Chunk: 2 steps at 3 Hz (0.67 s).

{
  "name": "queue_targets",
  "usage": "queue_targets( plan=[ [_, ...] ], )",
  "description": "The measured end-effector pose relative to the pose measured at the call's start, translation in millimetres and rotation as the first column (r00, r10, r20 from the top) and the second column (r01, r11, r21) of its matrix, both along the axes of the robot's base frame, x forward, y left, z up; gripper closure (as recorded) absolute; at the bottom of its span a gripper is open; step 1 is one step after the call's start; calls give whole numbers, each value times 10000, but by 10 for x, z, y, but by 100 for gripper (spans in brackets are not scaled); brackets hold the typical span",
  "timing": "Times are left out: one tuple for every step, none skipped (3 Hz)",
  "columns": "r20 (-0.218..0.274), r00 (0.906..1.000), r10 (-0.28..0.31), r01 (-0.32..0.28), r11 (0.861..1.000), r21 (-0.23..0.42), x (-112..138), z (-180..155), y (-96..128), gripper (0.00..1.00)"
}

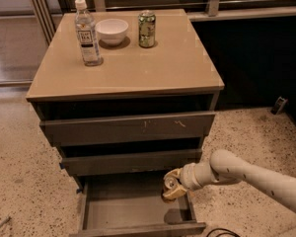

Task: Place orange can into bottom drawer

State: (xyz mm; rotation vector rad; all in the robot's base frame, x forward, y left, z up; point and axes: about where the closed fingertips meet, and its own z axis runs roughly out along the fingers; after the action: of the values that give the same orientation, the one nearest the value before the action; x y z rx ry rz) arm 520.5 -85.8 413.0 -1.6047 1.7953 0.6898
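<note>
The bottom drawer (133,212) is pulled open at the foot of the cabinet, a flat grey tray with a low front. My gripper (171,186) reaches in from the right, over the drawer's right side, and is shut on the orange can (169,182), whose silver top faces the camera. The can is held a little above the drawer floor, casting a shadow on it.
On the cabinet top (138,68) stand a water bottle (87,33), a white bowl (112,31) and a green can (147,28). The two upper drawers (128,127) are slightly open. Speckled floor surrounds the cabinet. A cable lies at the bottom edge (222,232).
</note>
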Motion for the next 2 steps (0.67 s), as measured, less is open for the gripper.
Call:
queue_targets(
  plan=[
    [96,9995,294,-295,9995,113,50,-453,67,100],
    [87,9985,541,-544,9980,309,116,-905,198,100]
  ],
)
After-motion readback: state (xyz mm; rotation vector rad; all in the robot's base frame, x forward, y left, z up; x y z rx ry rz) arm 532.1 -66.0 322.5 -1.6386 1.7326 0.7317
